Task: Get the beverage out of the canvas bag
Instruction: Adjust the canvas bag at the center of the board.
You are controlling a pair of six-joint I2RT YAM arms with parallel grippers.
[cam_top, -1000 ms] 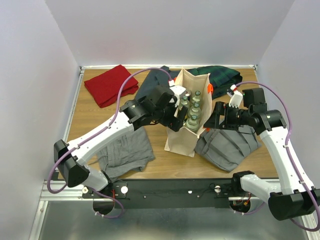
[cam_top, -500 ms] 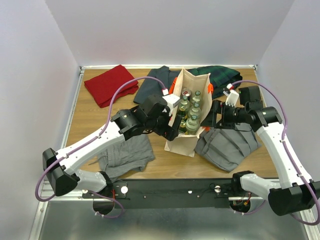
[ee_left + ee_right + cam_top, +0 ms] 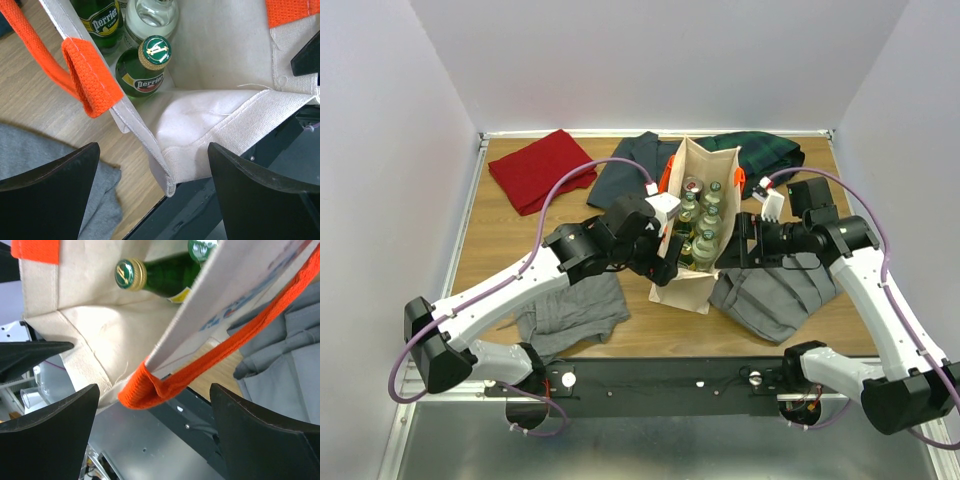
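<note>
We found the canvas bag [image 3: 682, 285] upright at mid-table, with green Perrier bottles [image 3: 148, 67] and a clear bottle [image 3: 151, 17] standing inside it. Our left gripper [image 3: 155, 170] straddled one rim with its fingers wide apart. The right gripper [image 3: 152, 405], equally spread, straddled the opposite rim and its orange handle [image 3: 200, 365]. Neither held anything.

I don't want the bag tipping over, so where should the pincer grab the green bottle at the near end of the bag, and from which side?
Probably the neck under the cap, coming down from above. The green bottle stands upright in the bag, whose walls enclose its body, and a clear bottle crowds it behind, so only the top is free.
</note>
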